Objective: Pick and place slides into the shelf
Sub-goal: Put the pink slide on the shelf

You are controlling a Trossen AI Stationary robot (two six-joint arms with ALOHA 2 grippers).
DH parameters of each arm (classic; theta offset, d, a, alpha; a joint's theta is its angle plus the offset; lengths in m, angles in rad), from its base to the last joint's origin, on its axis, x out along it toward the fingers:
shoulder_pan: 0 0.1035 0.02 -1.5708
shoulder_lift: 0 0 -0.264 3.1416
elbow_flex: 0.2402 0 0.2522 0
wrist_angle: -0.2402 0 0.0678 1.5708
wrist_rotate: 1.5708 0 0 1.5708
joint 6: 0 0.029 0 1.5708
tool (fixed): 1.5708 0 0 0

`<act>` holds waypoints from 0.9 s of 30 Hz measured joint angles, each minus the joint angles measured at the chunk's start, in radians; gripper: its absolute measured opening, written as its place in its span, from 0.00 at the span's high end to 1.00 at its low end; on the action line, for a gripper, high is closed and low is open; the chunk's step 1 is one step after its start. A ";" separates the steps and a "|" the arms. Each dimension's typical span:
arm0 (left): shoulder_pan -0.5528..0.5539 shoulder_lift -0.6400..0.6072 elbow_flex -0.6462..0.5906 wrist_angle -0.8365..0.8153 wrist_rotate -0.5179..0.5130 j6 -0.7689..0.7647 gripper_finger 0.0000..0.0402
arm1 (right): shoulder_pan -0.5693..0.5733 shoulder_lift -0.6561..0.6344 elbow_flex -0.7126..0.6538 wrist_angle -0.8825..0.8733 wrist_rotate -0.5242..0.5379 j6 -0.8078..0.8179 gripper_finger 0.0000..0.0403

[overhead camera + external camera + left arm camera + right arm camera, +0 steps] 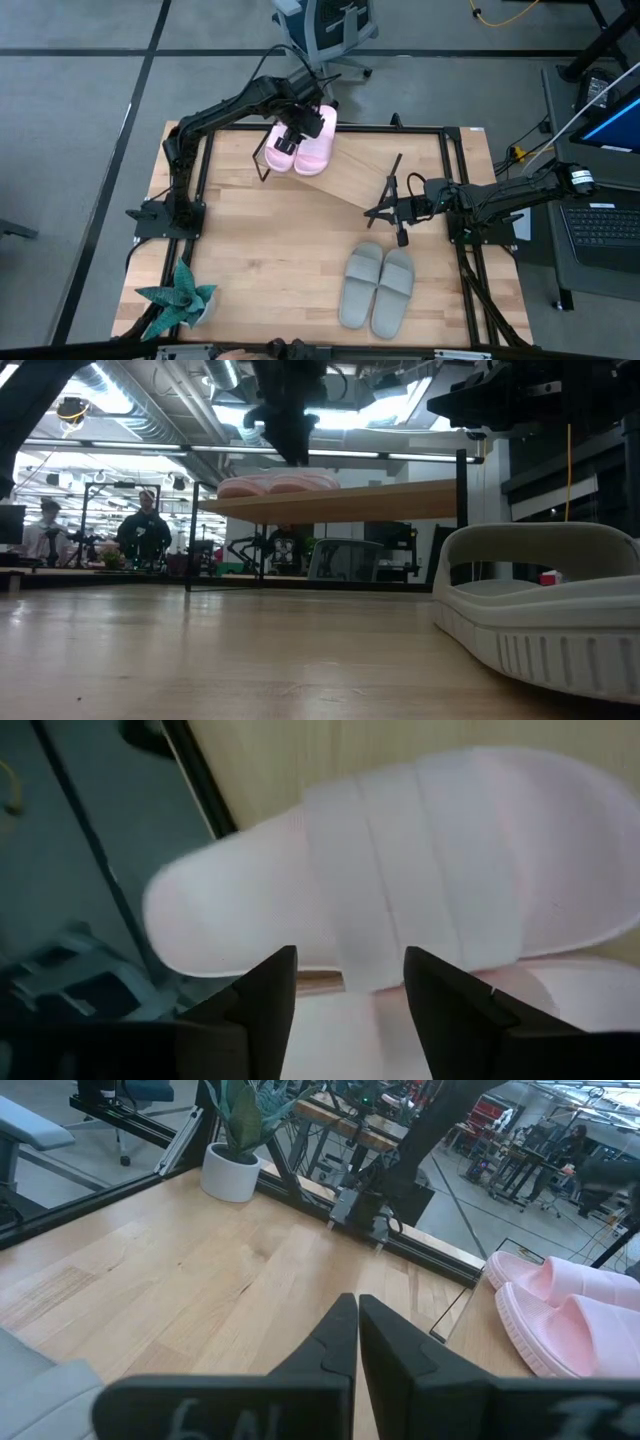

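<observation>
Your left gripper (297, 128) hangs with its fingers spread just above the pink pair (312, 147), which lies on the shelf (352, 172) at its left end. Lift straight up so neither finger catches a strap. The grey-green pair (379, 286) waits on the table near your right gripper (379, 211), whose fingers are closed on nothing.

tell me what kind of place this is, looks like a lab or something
Probably an open robotics lab or workshop: exposed ceiling ducts and strip lights, people at distant workbenches, and a laptop beside the light wooden table.
</observation>
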 joint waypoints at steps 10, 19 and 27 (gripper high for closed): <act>-0.018 -0.129 0.001 0.087 0.194 0.022 0.56 | 0.000 0.000 0.000 0.000 0.000 0.003 0.95; -0.010 -0.208 0.001 0.003 0.421 -0.056 0.56 | 0.001 0.000 0.001 0.012 0.000 0.119 0.95; -0.041 -0.220 0.001 -0.047 0.589 -0.078 0.56 | 0.001 0.000 0.001 0.014 0.000 0.211 0.95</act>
